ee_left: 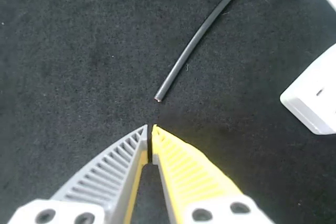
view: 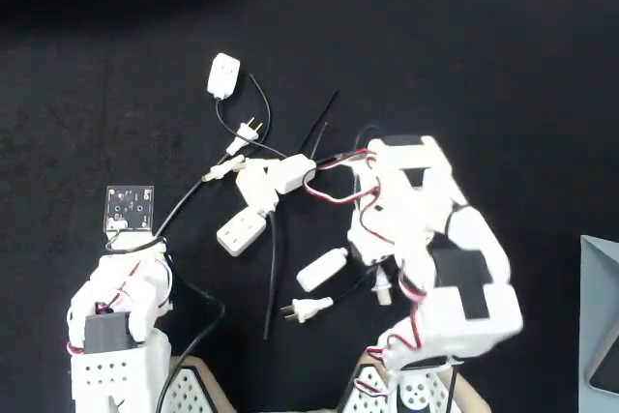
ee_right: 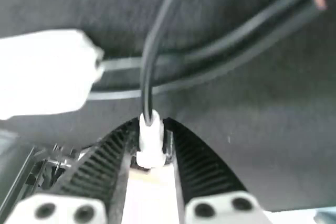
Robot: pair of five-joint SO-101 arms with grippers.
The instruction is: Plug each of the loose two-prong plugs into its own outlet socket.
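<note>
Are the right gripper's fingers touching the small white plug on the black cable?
Touching. The right wrist view shows the small white plug pinched between the right gripper's black fingers.

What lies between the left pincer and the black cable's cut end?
Nothing: in the left wrist view, bare tabletop separates the shut left pincer from the black cable at its cut end.
</note>
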